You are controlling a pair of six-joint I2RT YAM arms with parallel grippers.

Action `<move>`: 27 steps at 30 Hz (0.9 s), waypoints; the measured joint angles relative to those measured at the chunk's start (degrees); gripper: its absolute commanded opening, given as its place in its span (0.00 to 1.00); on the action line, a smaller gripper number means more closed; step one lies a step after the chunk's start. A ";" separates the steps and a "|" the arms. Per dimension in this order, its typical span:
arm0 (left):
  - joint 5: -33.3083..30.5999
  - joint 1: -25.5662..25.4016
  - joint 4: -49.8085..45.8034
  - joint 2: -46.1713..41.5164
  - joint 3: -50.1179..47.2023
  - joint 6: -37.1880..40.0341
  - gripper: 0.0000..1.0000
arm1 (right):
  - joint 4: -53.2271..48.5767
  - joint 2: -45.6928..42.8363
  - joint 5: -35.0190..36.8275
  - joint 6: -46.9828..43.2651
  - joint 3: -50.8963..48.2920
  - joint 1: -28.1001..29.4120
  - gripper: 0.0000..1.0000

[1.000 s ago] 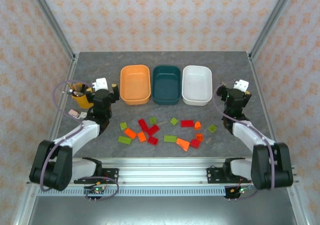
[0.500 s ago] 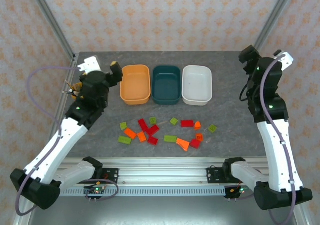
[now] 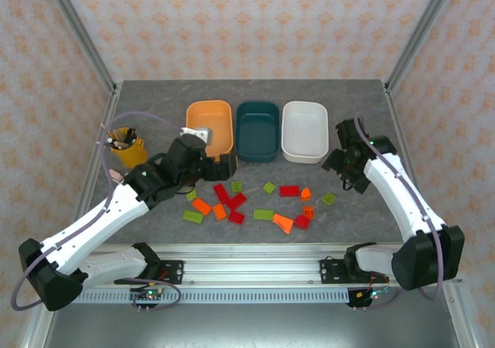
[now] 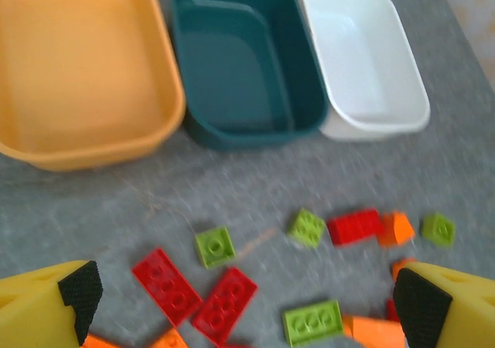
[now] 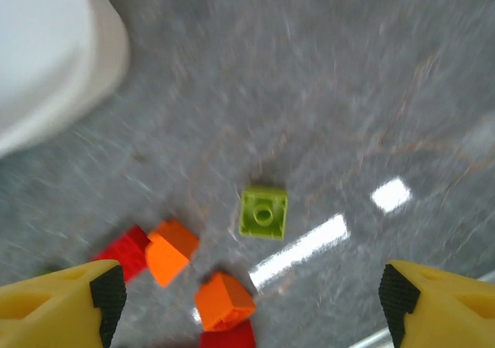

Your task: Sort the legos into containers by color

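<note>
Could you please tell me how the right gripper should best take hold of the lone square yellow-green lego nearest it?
Take the square yellow-green lego by two opposite side walls, coming straight down from above. It lies flat, hollow underside up, with bare table all round; the nearest orange lego sits apart from it. The right gripper has its jaws wide open, probably ample for it.

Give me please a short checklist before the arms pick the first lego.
1. Left gripper open, holding nothing: ok.
2. Right gripper open, holding nothing: ok.
3. Orange tub, teal tub, white tub hold no bricks: ok.
4. Green brick ahead of the right gripper lies apart from neighbours: ok.
5. Two red bricks ahead of the left gripper apart from each other: not ok, nearly touching.
</note>
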 measured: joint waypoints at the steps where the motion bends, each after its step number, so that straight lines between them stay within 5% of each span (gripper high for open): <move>1: 0.07 -1.70 0.04 -0.09 -0.90 -0.46 1.00 | 0.74 0.83 -1.49 0.26 -2.25 0.00 0.83; 11: 0.81 -11.41 4.11 3.43 -4.33 -3.98 1.00 | 10.47 12.72 -7.26 1.53 -9.88 -0.02 0.72; 20: 1.33 -13.29 6.45 4.15 -4.33 -4.81 1.00 | 16.15 16.98 -8.52 0.94 -11.93 -1.57 0.57; 27: 1.49 -13.35 6.45 4.28 -4.33 -4.81 0.99 | 18.51 17.03 -8.76 0.35 -13.81 -2.32 0.36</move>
